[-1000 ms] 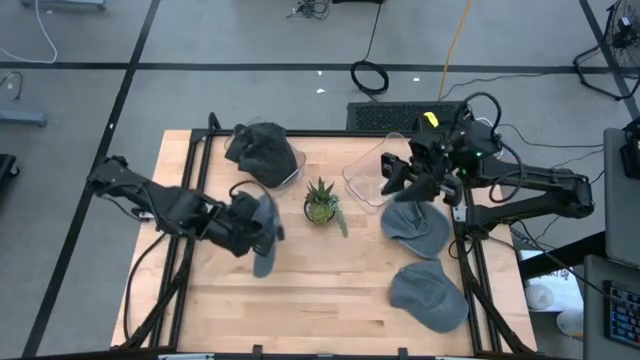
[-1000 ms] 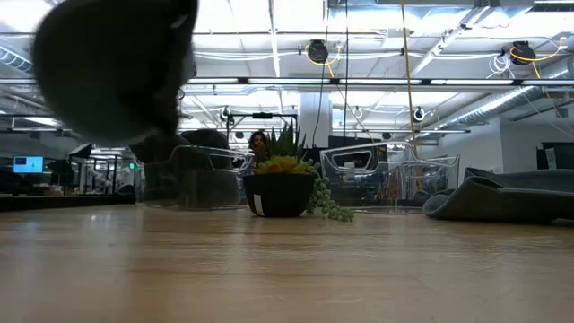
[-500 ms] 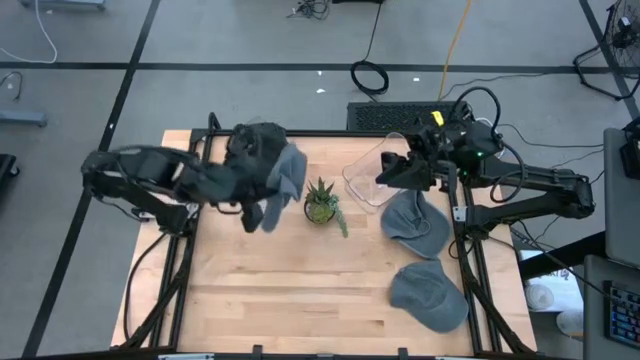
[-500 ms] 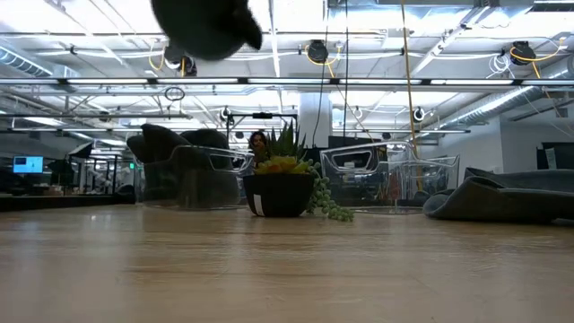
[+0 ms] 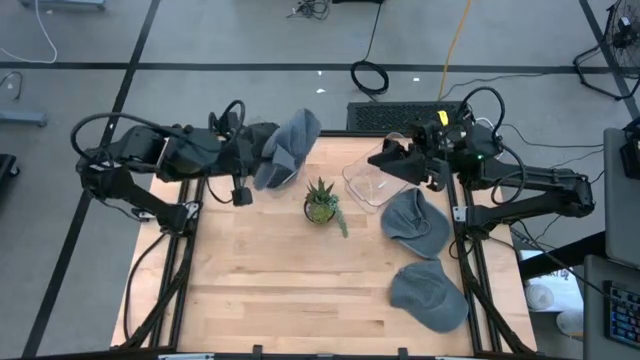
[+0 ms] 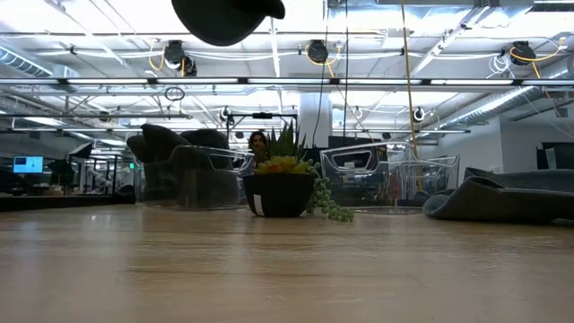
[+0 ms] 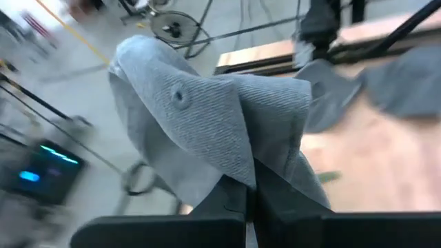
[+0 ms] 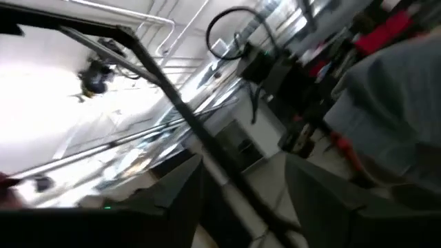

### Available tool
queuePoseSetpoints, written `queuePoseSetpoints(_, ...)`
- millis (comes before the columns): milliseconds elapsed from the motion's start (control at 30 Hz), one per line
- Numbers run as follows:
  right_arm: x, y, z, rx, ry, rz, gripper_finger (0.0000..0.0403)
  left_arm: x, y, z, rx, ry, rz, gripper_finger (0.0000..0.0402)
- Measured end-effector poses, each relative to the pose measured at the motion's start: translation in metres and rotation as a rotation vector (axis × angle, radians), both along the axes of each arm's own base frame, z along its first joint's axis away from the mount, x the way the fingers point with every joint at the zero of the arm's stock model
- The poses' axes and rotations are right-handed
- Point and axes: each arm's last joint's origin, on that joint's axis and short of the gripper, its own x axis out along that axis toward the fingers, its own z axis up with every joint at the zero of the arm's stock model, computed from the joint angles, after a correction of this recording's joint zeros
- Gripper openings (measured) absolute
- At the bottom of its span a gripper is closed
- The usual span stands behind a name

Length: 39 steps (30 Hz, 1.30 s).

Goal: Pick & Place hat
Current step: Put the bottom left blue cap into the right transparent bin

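A grey hat (image 5: 290, 143) hangs in the air over the left clear bin (image 5: 268, 172), which holds dark hats; my left gripper (image 5: 258, 163) is shut on it. In the low view only its underside (image 6: 229, 16) shows at the top. Two more grey hats (image 5: 414, 221) (image 5: 430, 296) lie flat on the table's right side. My right gripper (image 5: 386, 160) is open above the right clear bin (image 5: 366, 183), with nothing between its fingers (image 8: 180, 187). My left gripper pinches a bunched fold of the hat's cloth (image 7: 242, 173) between its two fingers; how many layers cannot be told. The fingers come from the table's left, slanting a little downward. The hat is lifted clear, and its crown with a stitched eyelet (image 7: 180, 96) stands out beyond the fingertips.
A small potted plant (image 5: 321, 204) stands mid-table between the two bins. Black frame rails run along the table's left (image 5: 185, 250) and right (image 5: 470, 270) sides. Bare wood lies toward the near edge (image 5: 300, 300).
My left gripper has risen and swung toward the table's far edge, rolling its wrist, still shut on the hat. The hat has gone from low over the table's left-middle to high above the left bin. My right gripper has turned a little toward the left.
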Motion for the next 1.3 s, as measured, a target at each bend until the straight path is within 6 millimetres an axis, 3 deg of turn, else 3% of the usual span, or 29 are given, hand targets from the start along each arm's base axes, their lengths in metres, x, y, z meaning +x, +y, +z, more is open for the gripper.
queuePoseSetpoints(200, 0.002, -0.008, -0.002, -0.047, -0.009, -0.235, 0.0252, 0.007, 0.008, -0.003, 0.265, 0.12, 0.015, 0.0)
queuePoseSetpoints(400, 0.001, -0.02, -0.004, 0.134, 0.027, -0.365, 0.0291, 0.031, 0.014, -0.01, 0.545, 0.267, 0.067, 0.0)
queuePoseSetpoints(567, 0.001, -0.03, -0.008, 0.234, 0.066, -0.412, 0.0292, 0.056, 0.022, -0.019, 0.679, 0.366, 0.121, 0.0)
queuePoseSetpoints(800, 0.0, -0.04, -0.014, 0.223, 0.129, -0.469, 0.0282, 0.089, 0.028, -0.038, 0.817, 0.517, 0.16, 0.0)
queuePoseSetpoints(1033, 0.0, -0.051, -0.03, 0.36, 0.287, -0.491, 0.0281, 0.104, 0.025, -0.05, 0.96, 0.691, 0.168, 0.0)
queuePoseSetpoints(1300, -0.001, -0.055, -0.031, 0.483, 0.291, -0.477, 0.0281, 0.107, 0.008, -0.049, 1.117, 0.797, 0.039, 0.0)
